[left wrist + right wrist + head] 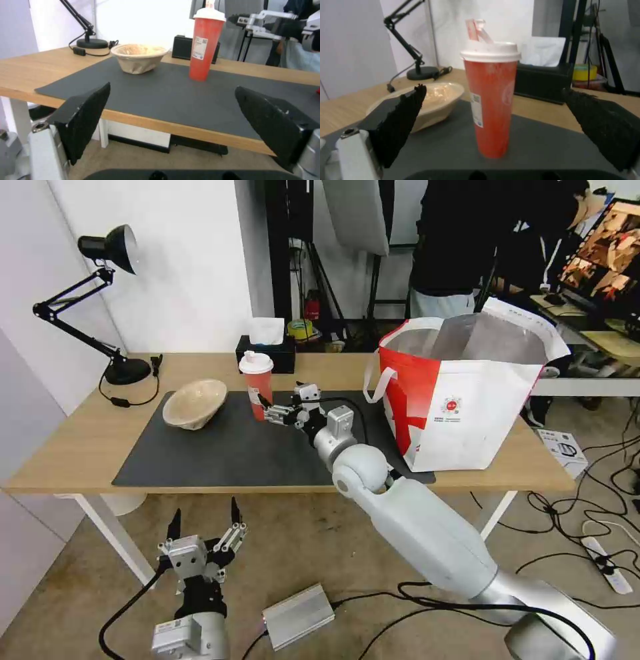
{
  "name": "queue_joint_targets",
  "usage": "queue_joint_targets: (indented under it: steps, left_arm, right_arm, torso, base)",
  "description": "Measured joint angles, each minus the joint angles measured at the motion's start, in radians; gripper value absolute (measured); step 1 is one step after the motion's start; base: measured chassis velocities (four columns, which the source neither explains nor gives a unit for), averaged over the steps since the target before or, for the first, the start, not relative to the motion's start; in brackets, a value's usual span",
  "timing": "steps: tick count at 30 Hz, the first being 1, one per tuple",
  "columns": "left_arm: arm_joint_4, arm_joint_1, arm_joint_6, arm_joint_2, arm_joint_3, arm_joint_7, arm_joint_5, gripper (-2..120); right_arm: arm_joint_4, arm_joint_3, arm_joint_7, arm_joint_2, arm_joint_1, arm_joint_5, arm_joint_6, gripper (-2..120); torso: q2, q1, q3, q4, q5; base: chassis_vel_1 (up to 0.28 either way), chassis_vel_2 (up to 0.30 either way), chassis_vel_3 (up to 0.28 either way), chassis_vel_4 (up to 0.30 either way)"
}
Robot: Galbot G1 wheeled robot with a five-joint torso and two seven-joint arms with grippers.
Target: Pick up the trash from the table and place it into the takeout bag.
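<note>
— Two pieces of trash sit on the mat (220,460): on the left one bowl (194,403), open side up, then one upright cup (257,384) just beside it.

— And the grippers?

— One left gripper (205,525) hangs below the table (67,447) edge, out front, fingers spread, holding nothing. One right gripper (269,413) is at the cup's right side, about mid-height, fingers spread wide; from the right wrist view the cup (490,100) stands centred between the pads (401,122), with neither touching it.

— So how should the grasp go?

— I'd ease forward until the cup is well inside the jaws, close around the middle of its body, well below the lid (490,51) and straw (474,28), and squeeze gently; a tall, thin cup probably tips or dents easily. Lift straight up before swinging right.

— Where does it go?

— One bag (467,400) stands open on the table's right end, foil lining showing, well apart from the cup. One tissue box (267,352) sits behind the cup; leave it.
</note>
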Motion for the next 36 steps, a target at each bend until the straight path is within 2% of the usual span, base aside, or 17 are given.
queue_joint_targets:
  steps: [19,36]
  left_arm:
    - [-0.001,0.003,-0.003,0.002,0.004,0.0,0.001,100]
    - [-0.006,0.006,-0.003,0.009,0.003,0.0,0.001,100]
  right_arm:
    - [-0.186,0.024,-0.028,0.118,0.055,-0.028,0.022,100]
    - [-0.273,0.038,-0.043,0.179,0.076,-0.055,0.035,100]
  torso:
    - [0.0,0.0,0.0,0.0001,0.0]
    - [0.0,0.0,0.0,0.0,0.0]
  base:
    - [0.0,0.0,0.0,0.0]
    - [0.0,0.0,0.0,0.0]
